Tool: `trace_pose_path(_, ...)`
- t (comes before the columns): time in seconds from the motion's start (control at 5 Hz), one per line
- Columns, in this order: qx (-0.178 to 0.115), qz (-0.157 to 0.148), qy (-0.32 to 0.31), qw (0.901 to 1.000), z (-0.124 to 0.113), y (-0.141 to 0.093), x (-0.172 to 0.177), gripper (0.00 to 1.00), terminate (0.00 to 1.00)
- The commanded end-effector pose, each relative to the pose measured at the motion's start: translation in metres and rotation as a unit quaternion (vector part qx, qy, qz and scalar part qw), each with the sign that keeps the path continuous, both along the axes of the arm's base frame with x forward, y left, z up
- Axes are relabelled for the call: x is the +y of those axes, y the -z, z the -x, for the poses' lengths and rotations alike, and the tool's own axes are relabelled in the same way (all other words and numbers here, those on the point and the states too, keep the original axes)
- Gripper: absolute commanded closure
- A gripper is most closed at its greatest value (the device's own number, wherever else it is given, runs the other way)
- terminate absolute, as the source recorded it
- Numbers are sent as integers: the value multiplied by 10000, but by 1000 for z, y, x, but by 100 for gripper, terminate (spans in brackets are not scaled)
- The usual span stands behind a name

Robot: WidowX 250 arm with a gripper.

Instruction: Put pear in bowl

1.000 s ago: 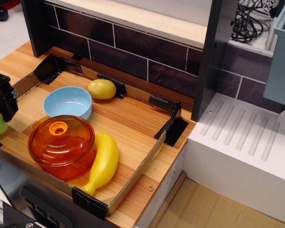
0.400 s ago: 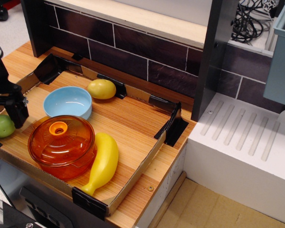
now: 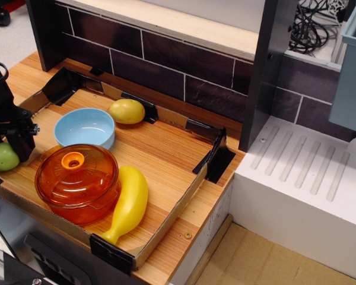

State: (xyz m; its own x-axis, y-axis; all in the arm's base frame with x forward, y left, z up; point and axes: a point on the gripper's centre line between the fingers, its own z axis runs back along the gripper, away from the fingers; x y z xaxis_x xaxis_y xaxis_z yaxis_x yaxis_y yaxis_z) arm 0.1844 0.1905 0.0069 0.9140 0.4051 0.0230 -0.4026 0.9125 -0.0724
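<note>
The light green pear (image 3: 5, 157) lies on the wooden board at the far left edge of the view. The light blue bowl (image 3: 85, 127) stands empty to its right, further back on the board. My black gripper (image 3: 22, 148) hangs low at the left, its fingers on either side of the pear and touching or almost touching it, left of the bowl. The jaws stand partly open. Nothing is lifted.
An orange transparent pot with lid (image 3: 77, 181) stands in front of the bowl. A long yellow banana-like toy (image 3: 129, 203) lies right of it. A yellow lemon-like fruit (image 3: 127, 111) sits at the back. Low cardboard walls (image 3: 166, 219) ring the board; a dark tiled wall (image 3: 184, 65) rises behind.
My gripper has moved down a little at the pear. The pear, partly covered before, now shows more fully.
</note>
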Motion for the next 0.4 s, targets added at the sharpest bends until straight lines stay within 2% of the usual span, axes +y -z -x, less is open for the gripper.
trace_pose_path(0.0,-542,167,-453,9974,-25,-58,9,100,0)
trace_pose_path(0.2,-634,299,-663,9953,-48,-86,-12,100,0)
